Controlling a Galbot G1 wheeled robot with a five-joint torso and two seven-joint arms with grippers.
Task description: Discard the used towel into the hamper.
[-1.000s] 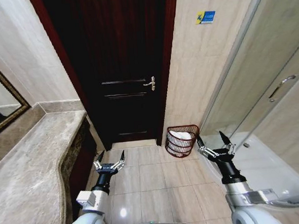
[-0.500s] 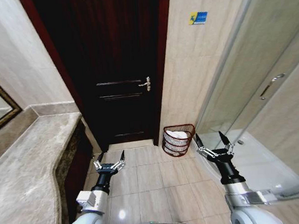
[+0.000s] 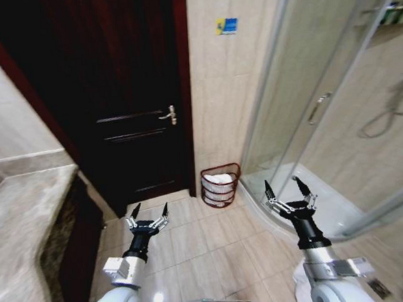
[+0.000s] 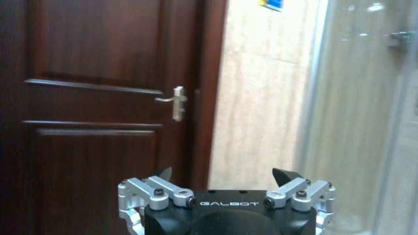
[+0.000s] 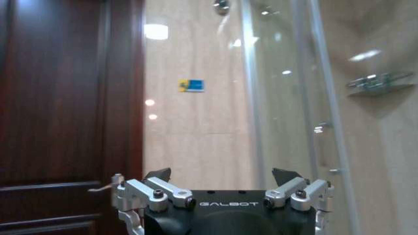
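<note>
Left gripper [image 3: 150,212] was up in front of me with fingers spread wide, nothing in it, hovering over the tiled floor [image 3: 207,250] near the dark wooden door [image 3: 126,94]. Right gripper [image 3: 286,189] sat the same way: fingers apart, empty, held over the floor by the curved base of the glass shower enclosure [image 3: 301,104]. Both wrist views confirmed the spread fingers, left [image 4: 224,175] and right [image 5: 222,174].

I saw the hamper [image 3: 221,186] standing upright on the floor against the beige tiled wall, between the door frame and the shower glass, ahead of me and between the two grippers. Something white lay inside it, likely the towel [image 3: 220,179]. Marble counter [image 3: 21,230] ran along my left side. Door handle [image 3: 168,115] sat above the hamper's level.
</note>
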